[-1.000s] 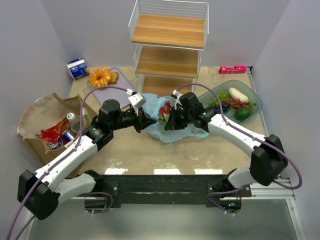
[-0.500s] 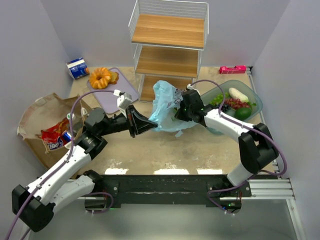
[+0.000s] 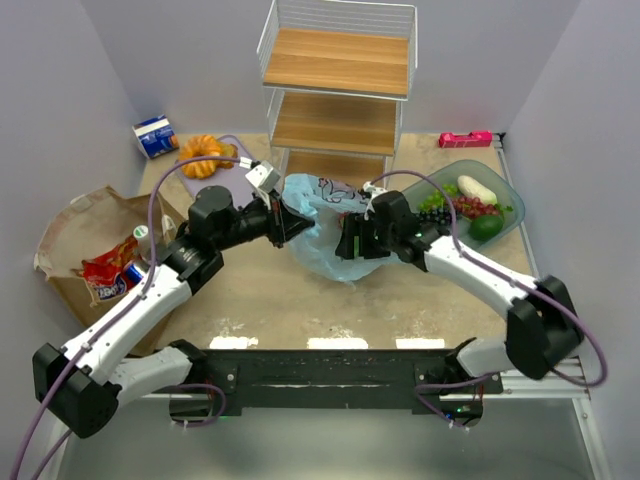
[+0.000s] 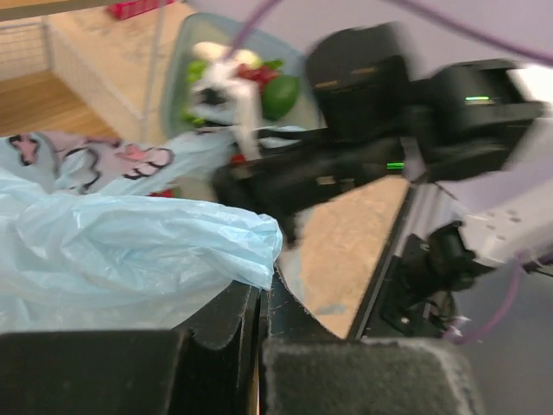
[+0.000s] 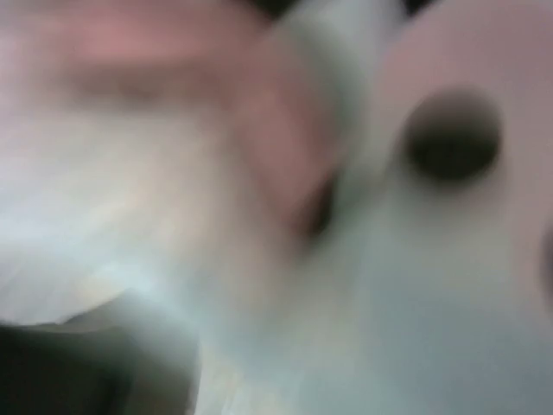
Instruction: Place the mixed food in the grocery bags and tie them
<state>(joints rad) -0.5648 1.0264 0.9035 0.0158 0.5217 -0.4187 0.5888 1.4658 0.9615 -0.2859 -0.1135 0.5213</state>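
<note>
The left gripper (image 3: 285, 222) is clamped tight on a fold of the thin light-blue plastic bag (image 3: 325, 258). The right gripper (image 3: 349, 238) presses into the bag's opposite side; its wrist view is blurred, but its jaws are open. The crinkled, translucent bag hangs bunched between them at mid-table, its printed part toward the wire shelf (image 3: 338, 60) and its plain lobe toward the bases. The tabletop (image 3: 300, 300) is tan and speckled, with pale lilac walls around it. A brown paper bag (image 3: 85, 225) lies at the left and holds a red crinkly snack packet (image 3: 108, 272).
</note>
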